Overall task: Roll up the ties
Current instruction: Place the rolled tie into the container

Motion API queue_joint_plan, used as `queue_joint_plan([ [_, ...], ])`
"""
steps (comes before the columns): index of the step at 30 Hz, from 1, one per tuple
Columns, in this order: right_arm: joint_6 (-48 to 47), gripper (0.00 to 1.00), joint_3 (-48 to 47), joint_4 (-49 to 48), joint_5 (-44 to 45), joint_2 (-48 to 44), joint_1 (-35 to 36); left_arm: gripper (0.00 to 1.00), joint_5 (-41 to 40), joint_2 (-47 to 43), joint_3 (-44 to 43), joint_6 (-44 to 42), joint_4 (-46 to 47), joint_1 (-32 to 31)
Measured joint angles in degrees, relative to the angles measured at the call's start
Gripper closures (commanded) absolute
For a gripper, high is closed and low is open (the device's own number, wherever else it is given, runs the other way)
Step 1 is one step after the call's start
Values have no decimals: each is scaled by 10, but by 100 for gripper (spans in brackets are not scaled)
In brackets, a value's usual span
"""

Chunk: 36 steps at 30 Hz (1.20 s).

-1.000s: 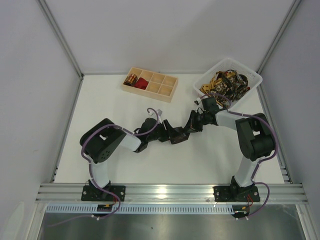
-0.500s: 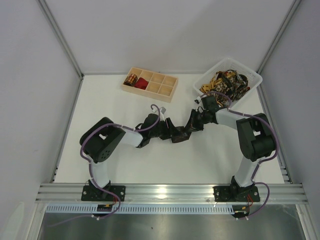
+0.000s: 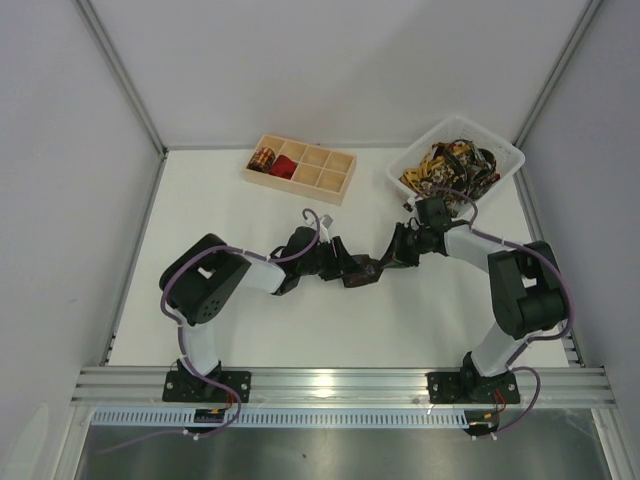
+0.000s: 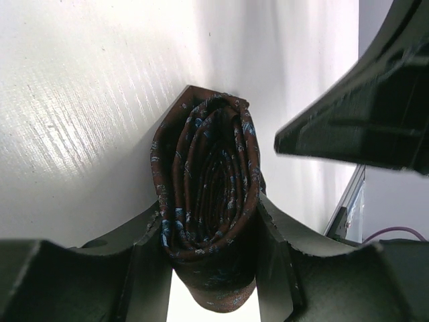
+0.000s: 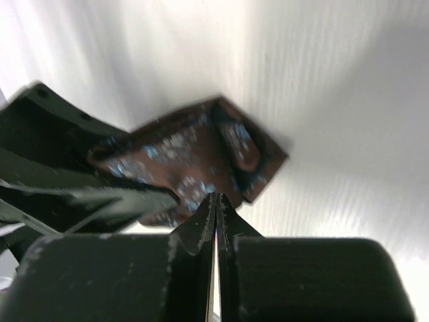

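Right now the brown tie (image 4: 208, 194) is wound into a tight oval coil, its layers showing end-on in the left wrist view. It sits at the middle of the table (image 4: 80, 100), between the two arms. My left claw (image 4: 209, 251) is clamped on it, one finger pressed to each flat side. I judge that squeeze is what stops the wraps from springing loose. Whether the coil rests on the table or hangs just above it, I cannot tell.

My right claw (image 5: 216, 209) has its jaws together, the tips right at the coil's edge. I read it as a closed point for tucking or steadying the outer wrap, though I cannot see whether it touches the fabric.

Further out, the wooden tray (image 3: 335, 185) at the back holds a gold-and-black coil (image 3: 262, 158) and a red coil (image 3: 285, 167) in its left compartments, so I take it as where this roll is bound. The white basket (image 3: 505, 160) at the back right holds the unrolled ties (image 3: 450, 165) in a heap, work yet to do.
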<state>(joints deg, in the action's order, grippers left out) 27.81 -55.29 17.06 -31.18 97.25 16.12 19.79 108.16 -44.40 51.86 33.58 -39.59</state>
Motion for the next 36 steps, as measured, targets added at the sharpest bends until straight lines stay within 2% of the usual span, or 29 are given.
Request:
queue_joint_plan([
  [5,11,98,68,-12,18,-45,8,53,4,1,-1,0,1,0],
  [13,19,99,73,-28,22,-34,15,50,12,2,-1,1,0,3],
  [17,42,100,122,-69,40,-66,37,49,15,2,-1,1,-1,4],
  [23,103,100,217,-156,71,-125,81,48,17,2,-1,2,-1,4],
  [28,160,100,289,-275,108,-138,113,48,17,2,-1,2,0,4],
  [36,208,100,329,-405,185,-136,152,45,25,7,2,11,10,4],
])
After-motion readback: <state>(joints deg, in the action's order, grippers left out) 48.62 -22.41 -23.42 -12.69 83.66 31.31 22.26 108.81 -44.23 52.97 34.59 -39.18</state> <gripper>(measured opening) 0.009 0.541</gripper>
